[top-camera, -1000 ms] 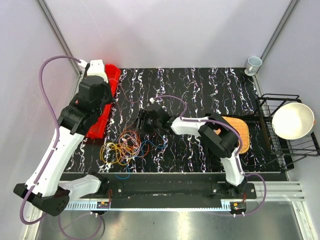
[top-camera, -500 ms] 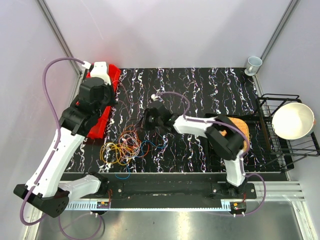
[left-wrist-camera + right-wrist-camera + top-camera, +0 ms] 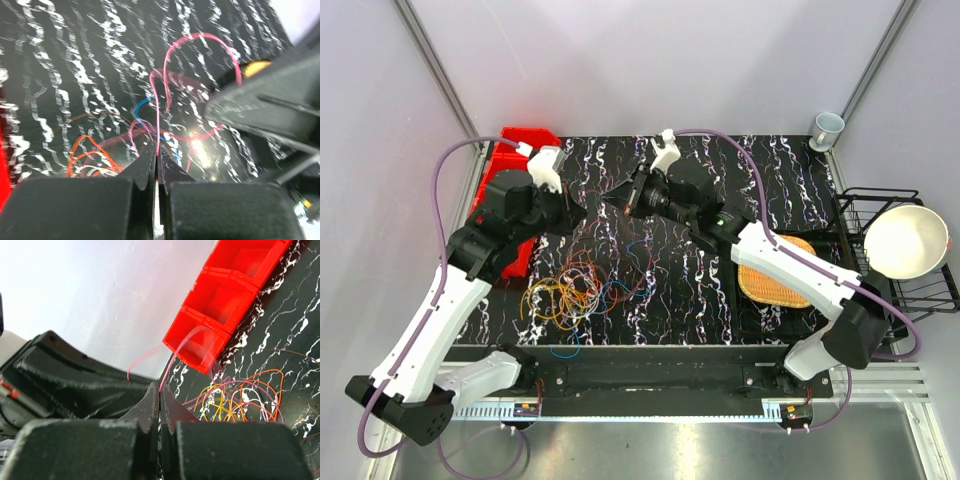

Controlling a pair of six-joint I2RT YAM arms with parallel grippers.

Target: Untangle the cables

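Note:
The cables [image 3: 575, 290] lie as a loose tangle of orange, yellow, blue and pink loops on the black marbled table, left of centre. Above and behind the tangle, my left gripper [image 3: 576, 212] and right gripper [image 3: 611, 200] face each other, tips close together. In the left wrist view the left gripper [image 3: 156, 150] is shut on a thin pink cable [image 3: 200, 37] that loops upward. My right gripper [image 3: 160, 389] is shut on the same kind of pink cable [image 3: 182, 345], with the tangle [image 3: 240, 400] below.
A red compartment bin [image 3: 520, 137] stands at the table's left edge, partly under the left arm. To the right lie an orange woven mat [image 3: 775, 282], a wire rack holding a white bowl [image 3: 905, 240], and a cup [image 3: 827, 127] at the back corner.
The right gripper has shut on the pink cable and risen from the tangle toward the back. The left gripper has swung right, off the red bin, to meet it.

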